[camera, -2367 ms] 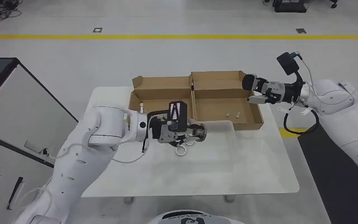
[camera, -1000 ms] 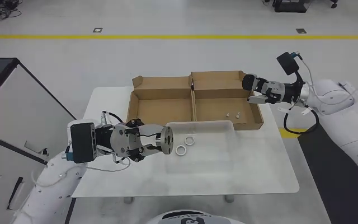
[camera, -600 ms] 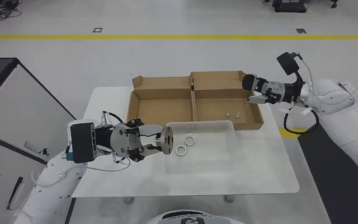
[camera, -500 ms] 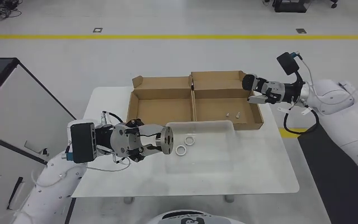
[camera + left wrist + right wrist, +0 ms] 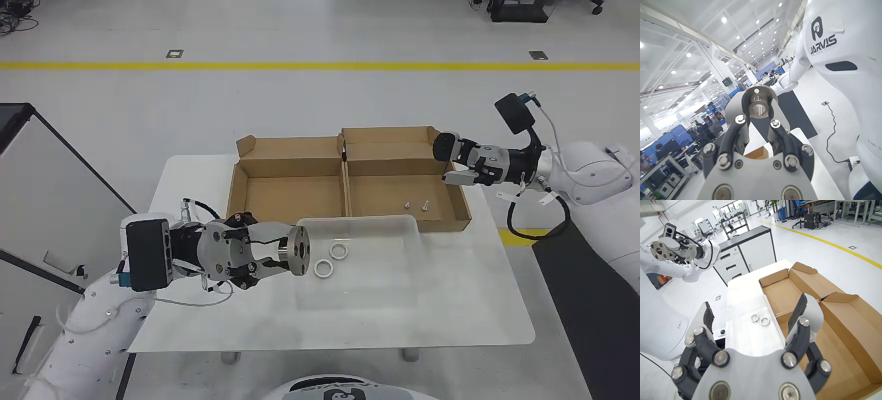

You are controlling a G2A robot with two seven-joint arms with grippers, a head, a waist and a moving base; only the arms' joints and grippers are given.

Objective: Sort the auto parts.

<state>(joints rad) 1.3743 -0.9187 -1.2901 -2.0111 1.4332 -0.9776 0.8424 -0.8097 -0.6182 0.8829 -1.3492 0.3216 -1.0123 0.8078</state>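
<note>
- Pinching a flanged metal hub (image 5: 759,110), the left hand (image 5: 759,113) hangs above the counter (image 5: 450,300).
- Right hand (image 5: 755,306), spread wide, hovers over the cardboard box (image 5: 857,321).

The flange (image 5: 297,249) is bare silvery metal, and so are the two rings (image 5: 324,268) in the white tray (image 5: 400,222). Both boxes (image 5: 285,195) are plain brown cardboard on a white table (image 5: 450,300). The right gripper (image 5: 755,299) has pale grey fingers, black pads (image 5: 708,315) with a fine ribbed pattern, black links and silver bolts. A yellow line (image 5: 300,66) crosses the light grey floor (image 5: 100,110).
</note>
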